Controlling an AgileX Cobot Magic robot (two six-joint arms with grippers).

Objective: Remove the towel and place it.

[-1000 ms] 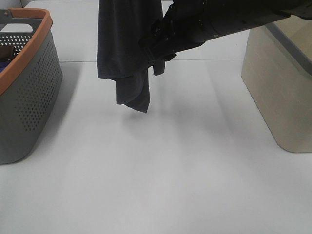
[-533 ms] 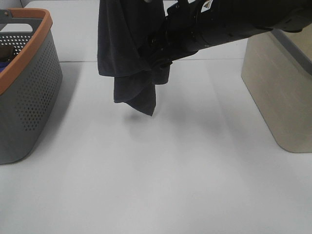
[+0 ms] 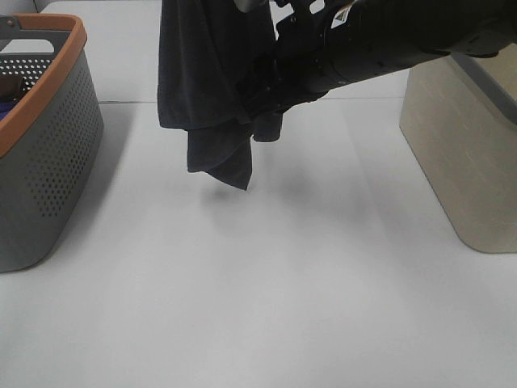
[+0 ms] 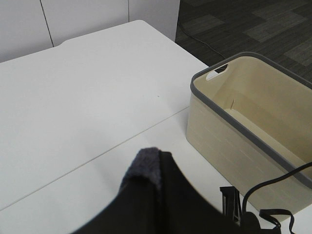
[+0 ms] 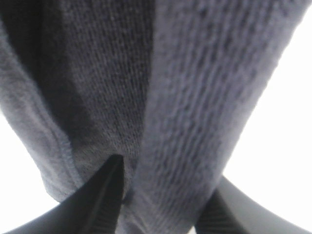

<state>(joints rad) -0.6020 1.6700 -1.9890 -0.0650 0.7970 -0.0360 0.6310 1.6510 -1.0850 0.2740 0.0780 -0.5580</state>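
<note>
The dark navy towel (image 3: 202, 81) hangs bunched above the white table, its top out of the exterior view and its lowest corner clear of the surface. My left gripper is above that view. In the left wrist view a bunched towel corner (image 4: 146, 163) shows at the bottom and a dark gripper part with a cable at the lower right. My right gripper (image 3: 258, 101) reaches in from the right to the towel's right edge. In the right wrist view the towel (image 5: 161, 73) fills the picture and narrows into a fold pinched between the two dark fingers (image 5: 97, 200).
A grey perforated basket with an orange rim (image 3: 74, 48) stands at the left. A beige bin with a grey rim (image 3: 460, 153) stands at the right and also shows in the left wrist view (image 4: 234, 122). White table (image 3: 258, 291) lies below the towel.
The right arm has shifted slightly down and right at the towel's edge. The towel's lower folds swayed and its right edge bunched more at the gripper.
</note>
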